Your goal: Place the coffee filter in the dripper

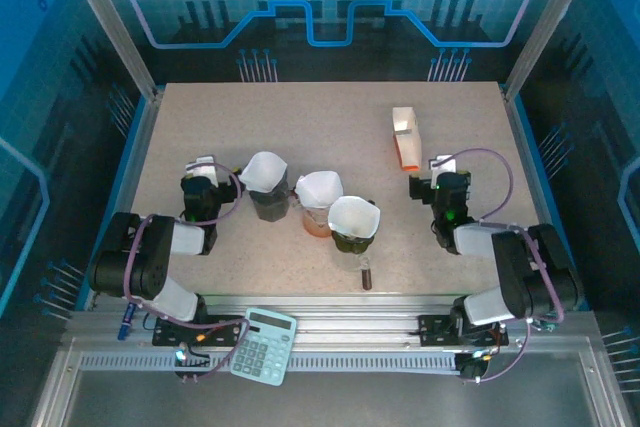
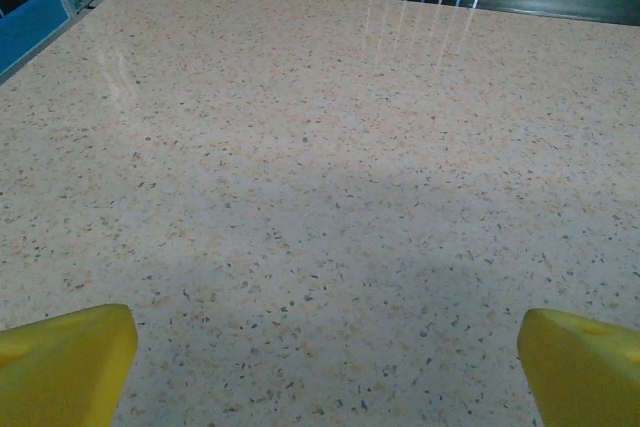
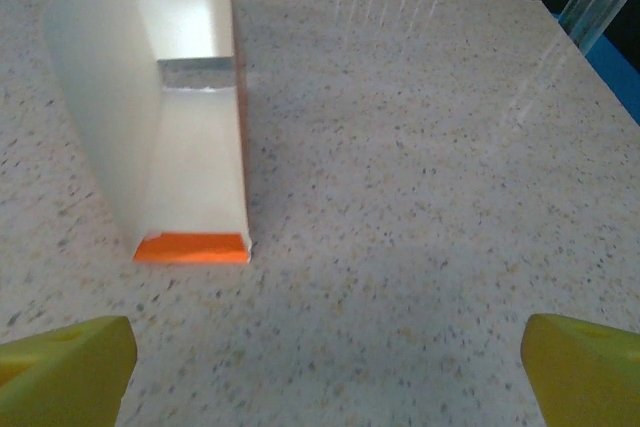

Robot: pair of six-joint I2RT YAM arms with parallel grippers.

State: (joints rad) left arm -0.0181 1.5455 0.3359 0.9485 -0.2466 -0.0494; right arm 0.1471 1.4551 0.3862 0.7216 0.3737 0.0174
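- Three white coffee filters sat open-mouthed in three drippers clustered mid-counter (image 1: 330, 117), between the two arms.
- The left filter (image 1: 264, 169) stood in the left dripper (image 1: 268, 205), a dark one, just right of the left hand (image 1: 203, 179).
- The middle filter (image 1: 319, 187) sat in the middle dripper (image 1: 315, 222), which was orange-tinted and stood just beside the other two.
- The right filter (image 1: 354, 215) filled the right dripper (image 1: 352, 242), dark and the nearest of the three. A small dark object (image 1: 367, 275) lay just on its near side, too small to identify.
- The left hand was released, grasping nothing. Its yellow fingertips (image 2: 60, 362) were spread wide, with speckled counter between them.
- The right hand (image 1: 435, 190) was likewise released and held nothing. Its yellow fingertips (image 3: 585, 362) were set well apart, right of the drippers.
- A white-and-orange carton (image 3: 170, 127) stood upright on the counter just beyond the right hand, to the far left in the wrist view. Its open face showed a pale interior.
- A pale green calculator (image 1: 264, 345) lay on the metal rail (image 1: 400, 332) at the near edge, between the arm bases.
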